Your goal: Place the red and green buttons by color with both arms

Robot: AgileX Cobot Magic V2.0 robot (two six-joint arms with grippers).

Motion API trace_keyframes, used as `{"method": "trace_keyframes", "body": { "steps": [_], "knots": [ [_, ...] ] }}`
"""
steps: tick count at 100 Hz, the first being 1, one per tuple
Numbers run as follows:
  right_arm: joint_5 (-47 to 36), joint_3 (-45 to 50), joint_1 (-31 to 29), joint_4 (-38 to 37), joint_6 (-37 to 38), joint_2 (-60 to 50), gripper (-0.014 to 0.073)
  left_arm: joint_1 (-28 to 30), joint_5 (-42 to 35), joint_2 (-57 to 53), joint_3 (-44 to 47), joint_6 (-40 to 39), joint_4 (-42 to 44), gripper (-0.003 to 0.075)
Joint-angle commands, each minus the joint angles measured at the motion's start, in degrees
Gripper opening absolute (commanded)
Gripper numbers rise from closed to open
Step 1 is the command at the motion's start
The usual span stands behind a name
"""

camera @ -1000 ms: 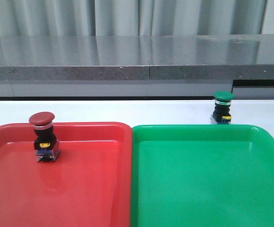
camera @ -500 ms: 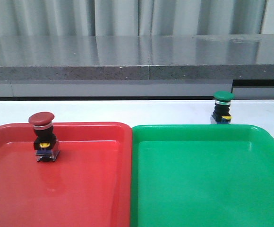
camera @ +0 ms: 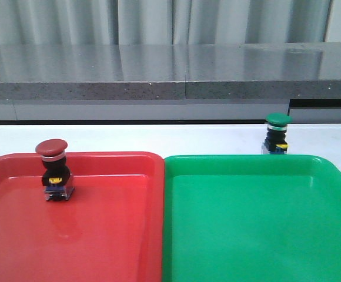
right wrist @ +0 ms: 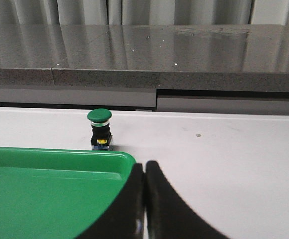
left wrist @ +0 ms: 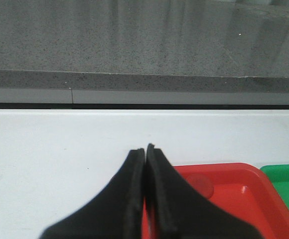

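Front view: low, close behind the red tray (camera: 100,235) and green tray (camera: 258,235), facing the grey counter (camera: 170,70). Each wrist view looks forward over its closed fingers; the right shares the green button (right wrist: 99,127).

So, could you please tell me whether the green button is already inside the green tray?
Not yet. The green button stands upright on the white table, just behind the green tray's far rim.
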Motion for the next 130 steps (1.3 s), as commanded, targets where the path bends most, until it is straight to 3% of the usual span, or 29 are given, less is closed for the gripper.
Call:
{"method": "trace_keyframes", "body": {
  "steps": [1,45,60,77,130],
  "knots": [
    [-4.66,-0.77,-0.31,0.02,-0.33,-1.33,-0.0066,0.23,-4.77,0.11,-1.51,-0.54,0.12,-0.0019],
    [-4.66,-0.77,-0.31,0.02,-0.33,-1.33,-0.0066,0.23,-5.77,-0.17,-1.47,0.52,0.41,-0.002],
    [-4.66,-0.77,-0.31,0.02,-0.33,-1.33,-0.0066,0.23,-13.3,-1.9,0.6,12.19,-3.01,-0.0019],
    [-4.66,-0.77,-0.31,0.02,-0.33,-1.33,-0.0066,0.23,-20.03,-5.31,5.89,14.06,-4.28,-0.0019],
    [-4.66,-0.77,-0.31,0.02,-0.33,-1.33,-0.0066,9.63,-20.04,-24.81,25.08,12.94,-4.52,-0.0019]
  ]
}}
